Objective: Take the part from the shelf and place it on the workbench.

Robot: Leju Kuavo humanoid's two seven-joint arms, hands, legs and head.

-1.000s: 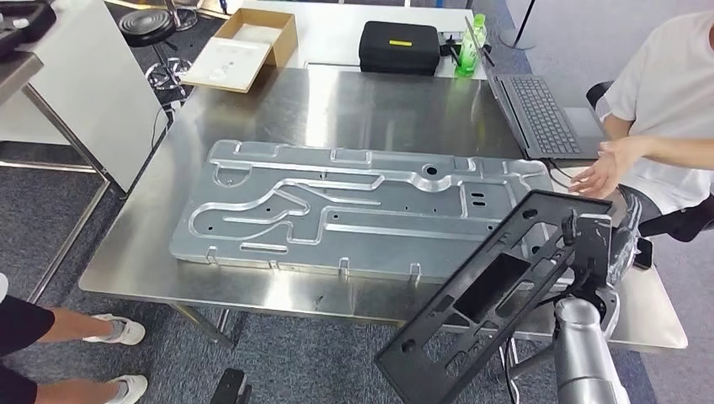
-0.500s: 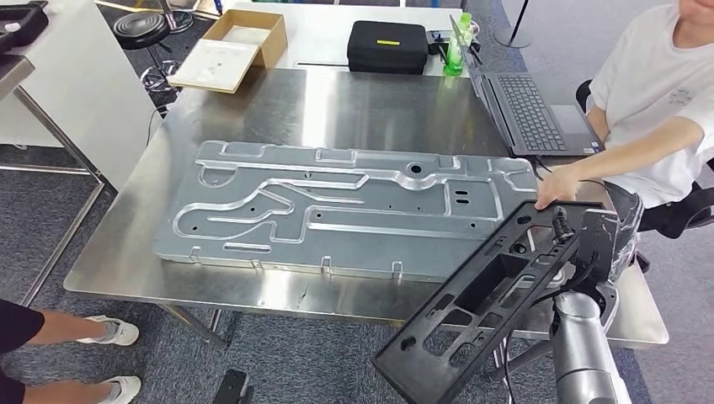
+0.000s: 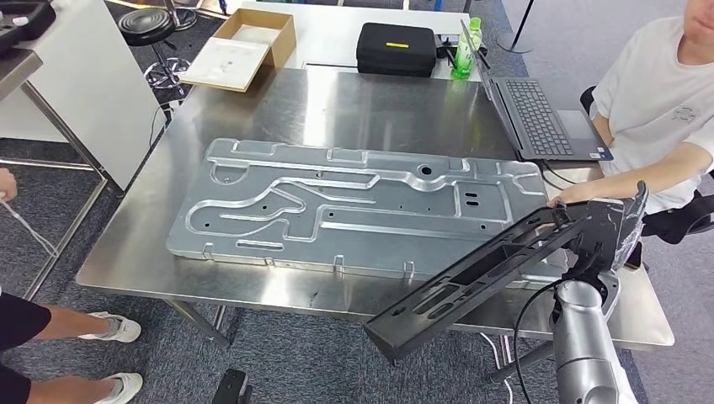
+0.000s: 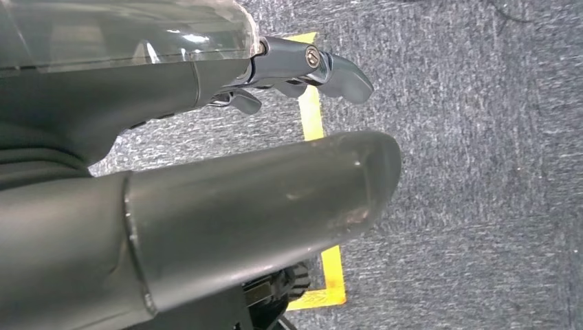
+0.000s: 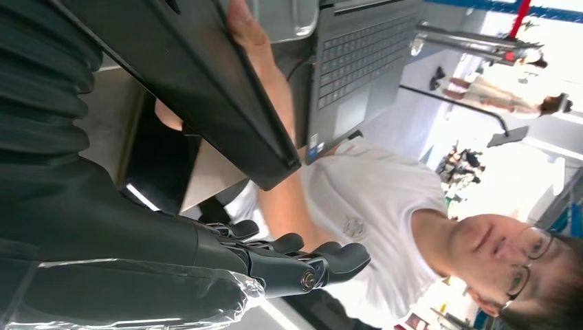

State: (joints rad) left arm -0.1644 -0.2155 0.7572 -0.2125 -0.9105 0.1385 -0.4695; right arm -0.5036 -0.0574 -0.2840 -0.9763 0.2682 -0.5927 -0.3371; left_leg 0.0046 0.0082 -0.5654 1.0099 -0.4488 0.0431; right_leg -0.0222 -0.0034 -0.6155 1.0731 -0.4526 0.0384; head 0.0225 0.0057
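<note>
The part (image 3: 471, 282) is a long black plastic frame with cut-outs. My right hand (image 3: 599, 238) holds it by its far end, in the air over the workbench's (image 3: 370, 109) front right corner, its near end sticking out past the front edge. In the right wrist view the part (image 5: 199, 75) runs above my right hand's dark fingers (image 5: 289, 265). A seated person's hand (image 3: 562, 199) touches the part's far end. My left hand (image 4: 227, 206) hangs over grey carpet and holds nothing.
A large grey metal plate (image 3: 337, 210) covers the middle of the steel workbench. An open laptop (image 3: 539, 114) lies at its right edge, beside the person. Behind stand a black case (image 3: 397, 48), a green bottle (image 3: 466, 50) and a cardboard box (image 3: 244, 46).
The part has tipped from a steep slant to nearly flat in my right hand. The person's hand reached in and now touches its far end. The camera shifted slightly.
</note>
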